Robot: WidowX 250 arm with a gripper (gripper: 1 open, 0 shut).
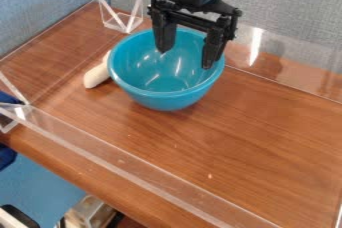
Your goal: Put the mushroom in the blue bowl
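One dark blue object (8,155), cut off by the left edge, with a white angular piece (11,114) near it. Lower left, a pale blue surface (51,184) beyond the edge of a brown, wood-look worktop (221,157); at the bottom, a beige and metallic part (88,215), too cropped to identify. Further up, cream-white and stubby, the toy mushroom (96,73), lying on the worktop outside the bowl, right by its left side; cap hard to make out, and contact with the bowl impossible to tell. Behind, toward the back edge, a white open frame (122,16). Near the middle, a large, round, glossy teal-blue bowl (168,82), upright on the worktop, with bright glints on the smooth inner wall. Above its far part, coming down from the top, a black end effector (189,46), open, with two fingers well parted and pointing down; nothing between them. To the right, a small upright white piece (254,46) near the back edge, against a grey speckled wall (297,0).
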